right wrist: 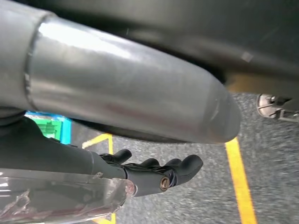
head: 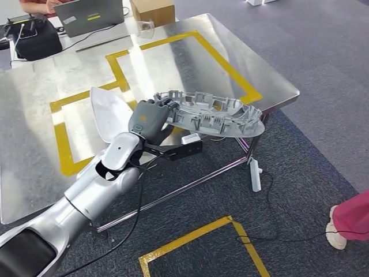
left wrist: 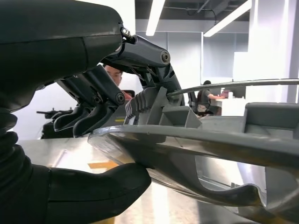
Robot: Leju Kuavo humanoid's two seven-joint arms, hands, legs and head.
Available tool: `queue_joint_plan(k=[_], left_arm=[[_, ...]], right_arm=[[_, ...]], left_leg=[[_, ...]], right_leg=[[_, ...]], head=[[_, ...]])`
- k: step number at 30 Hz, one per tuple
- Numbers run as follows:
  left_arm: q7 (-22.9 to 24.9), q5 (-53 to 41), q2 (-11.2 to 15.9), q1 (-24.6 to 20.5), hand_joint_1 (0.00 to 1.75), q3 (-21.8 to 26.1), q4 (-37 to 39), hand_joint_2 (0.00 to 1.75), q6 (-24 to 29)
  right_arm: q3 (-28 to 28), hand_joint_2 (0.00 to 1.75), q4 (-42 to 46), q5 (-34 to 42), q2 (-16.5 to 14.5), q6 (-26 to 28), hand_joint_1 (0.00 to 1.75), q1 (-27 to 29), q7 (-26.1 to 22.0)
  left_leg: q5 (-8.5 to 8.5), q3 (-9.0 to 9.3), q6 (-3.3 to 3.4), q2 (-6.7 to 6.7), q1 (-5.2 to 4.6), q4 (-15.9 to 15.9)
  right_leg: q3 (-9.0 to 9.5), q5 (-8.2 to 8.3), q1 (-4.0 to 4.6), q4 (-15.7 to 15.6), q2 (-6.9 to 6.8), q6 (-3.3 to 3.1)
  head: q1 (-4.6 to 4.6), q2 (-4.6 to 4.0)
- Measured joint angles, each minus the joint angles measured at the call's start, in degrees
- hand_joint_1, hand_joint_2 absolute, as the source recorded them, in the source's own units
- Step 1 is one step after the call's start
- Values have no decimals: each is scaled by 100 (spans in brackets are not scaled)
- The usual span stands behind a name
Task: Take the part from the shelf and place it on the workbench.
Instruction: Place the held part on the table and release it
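Left hand (head: 150,118) thumb visible under the near end of the grey ribbed plastic part (head: 213,112). Part's far end cut off by the left wrist frame edge (left wrist: 246,154). White curved panel (head: 106,112) on the shiny metal workbench (head: 39,86) partly covered by the left forearm. Person in pink (head: 350,222) cropped at the head frame corner. Right hand (right wrist: 155,170) blurred, its palm side out of sight, grip unclear.

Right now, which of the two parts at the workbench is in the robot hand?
The grey ribbed part, held by the left robot hand; the white part lies on the workbench.

Lab/office, steel workbench (head: 39,173) w/ yellow tape, laptop (head: 89,14), ceiling strip lights (left wrist: 155,16)
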State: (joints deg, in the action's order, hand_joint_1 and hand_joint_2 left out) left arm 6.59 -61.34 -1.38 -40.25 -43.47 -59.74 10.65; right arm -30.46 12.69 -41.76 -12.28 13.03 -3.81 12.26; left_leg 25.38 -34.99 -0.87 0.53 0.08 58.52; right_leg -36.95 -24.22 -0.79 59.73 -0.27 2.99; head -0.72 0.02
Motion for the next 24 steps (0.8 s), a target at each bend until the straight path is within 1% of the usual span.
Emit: queue_joint_plan(k=[1,2,4,5,6,9,10,11,14,20,24], left_arm=[[15,32,-1,-1,175,4,0,175,-21],[28,58,-2,-1,175,8,0,175,-39],[67,80,-14,-2,175,19,0,175,-65],[95,82,-26,-1,175,23,1,175,-82],[123,83,-42,-1,175,29,2,175,-98],[204,96,-112,-4,175,45,25,175,-161],[227,109,-143,-6,175,54,41,175,-189],[249,126,-173,-9,175,67,59,175,-219],[304,198,-280,-42,175,103,134,175,-313],[377,275,-465,-128,175,130,320,175,-421],[589,114,-606,-236,175,126,560,175,-388]], right_arm=[[-3,0,1,-1,0,0,0,1,5],[-5,0,1,-1,-1,0,0,1,11],[-9,0,1,-3,-4,1,0,2,15],[-13,0,1,-7,-5,2,0,3,15],[-20,0,1,-11,-5,3,0,4,15],[-42,0,1,-27,-5,7,0,3,15],[-45,0,1,-32,-5,7,0,2,15],[-48,0,1,-35,-5,6,0,1,15],[-56,0,1,-42,-5,-1,0,0,15],[-72,0,1,-45,-5,-17,0,-3,15],[-73,0,1,-75,-5,-16,0,-15,15]], left_leg=[[-19,-3,28,5,1,-1],[-17,-1,95,1,0,-5],[-73,8,247,1,-5,-39],[-59,14,264,2,-4,-48],[-73,14,231,4,-1,-57],[-81,15,28,4,14,-91],[-82,14,-25,4,18,-96],[-83,13,-51,4,20,-98],[-87,9,-53,3,14,-98],[-106,4,-24,3,-1,-97],[-113,3,-11,2,-10,-97]], right_leg=[[-5,4,0,-1,18,-19],[-9,11,2,-5,34,-30],[-26,19,21,-3,62,-36],[-31,23,28,-5,69,-41],[-35,23,31,-3,72,-42],[-50,27,35,0,69,-52],[-54,31,35,0,68,-56],[-55,36,35,0,67,-58],[-50,55,27,-8,65,-44],[-32,92,12,-49,62,-14],[-23,103,6,-64,59,1]], head=[[-10,0],[-20,0],[-33,0],[-32,0],[-33,0],[-31,0],[-31,0],[-29,0],[-28,0],[-28,0],[-28,0]])
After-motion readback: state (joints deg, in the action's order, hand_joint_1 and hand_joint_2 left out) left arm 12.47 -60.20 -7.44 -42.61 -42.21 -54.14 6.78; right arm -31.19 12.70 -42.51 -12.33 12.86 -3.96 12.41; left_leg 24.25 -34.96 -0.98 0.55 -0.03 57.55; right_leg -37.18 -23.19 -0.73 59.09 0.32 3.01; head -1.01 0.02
